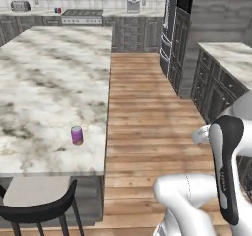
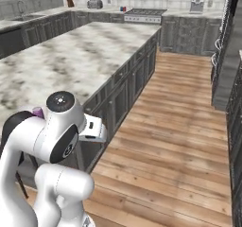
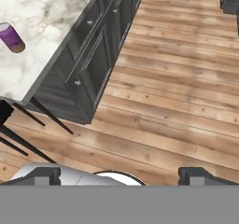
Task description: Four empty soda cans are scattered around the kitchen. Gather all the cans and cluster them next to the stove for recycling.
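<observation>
A purple soda can [image 1: 76, 134] stands upright near the front right corner of the marble island [image 1: 49, 77]. In the hand view the same can [image 3: 11, 37] sits at the upper left. My gripper [image 3: 122, 175] hangs open over the wood floor, right of the island and apart from the can, with nothing between its fingertips [image 3: 44, 175]. In the right base view my arm hides most of the purple can [image 2: 38, 111]. On the far counter a red and a blue can [image 1: 57, 10] stand just left of the stove [image 1: 82, 16], also in the right base view [image 2: 144, 14].
A dark chair [image 1: 37, 208] stands at the island's near end. Dark cabinets [image 3: 91, 64] line the island's side. A toaster [image 1: 19, 5] and a coffee machine [image 1: 133, 3] sit on the back counter. A second counter [image 1: 231, 58] lies at the right, across the wood floor [image 1: 142, 112].
</observation>
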### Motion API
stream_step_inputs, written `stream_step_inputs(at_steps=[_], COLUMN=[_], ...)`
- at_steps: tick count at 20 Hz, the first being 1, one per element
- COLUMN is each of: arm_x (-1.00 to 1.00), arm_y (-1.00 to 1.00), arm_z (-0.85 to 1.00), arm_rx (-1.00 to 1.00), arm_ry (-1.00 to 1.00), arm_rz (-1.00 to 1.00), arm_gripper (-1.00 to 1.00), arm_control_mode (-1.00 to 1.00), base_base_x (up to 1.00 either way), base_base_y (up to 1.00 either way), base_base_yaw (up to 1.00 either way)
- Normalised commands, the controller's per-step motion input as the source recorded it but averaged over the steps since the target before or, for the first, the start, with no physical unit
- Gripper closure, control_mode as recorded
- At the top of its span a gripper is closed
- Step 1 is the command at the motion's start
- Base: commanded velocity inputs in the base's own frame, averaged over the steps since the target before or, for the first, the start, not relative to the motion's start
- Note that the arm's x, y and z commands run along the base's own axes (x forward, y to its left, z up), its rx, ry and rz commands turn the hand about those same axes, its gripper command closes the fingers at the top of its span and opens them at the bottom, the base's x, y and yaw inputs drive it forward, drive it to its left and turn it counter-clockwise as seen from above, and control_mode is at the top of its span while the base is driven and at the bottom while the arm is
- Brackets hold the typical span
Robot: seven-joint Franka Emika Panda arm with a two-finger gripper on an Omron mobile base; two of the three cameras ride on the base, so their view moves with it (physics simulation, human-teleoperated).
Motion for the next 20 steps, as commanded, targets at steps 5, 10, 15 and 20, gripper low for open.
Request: stream_step_inputs(at_steps=[5,10,15,20], arm_x=[0.0,0.0,0.0,0.0], arm_y=[0.0,0.0,0.0,0.0], arm_z=[0.0,0.0,0.0,0.0], arm_rx=[0.0,0.0,0.0,0.0], arm_ry=[0.0,0.0,0.0,0.0], arm_rz=[0.0,0.0,0.0,0.0], arm_gripper=[-1.0,-1.0,-1.0,-1.0], arm_control_mode=[1.0,1.0,1.0,1.0], base_base_x=[0.09,0.0,-0.01,0.0], base_base_y=[-0.29,0.0,0.0,0.0], base_base_yaw=[0.3,0.09,0.09,0.09])
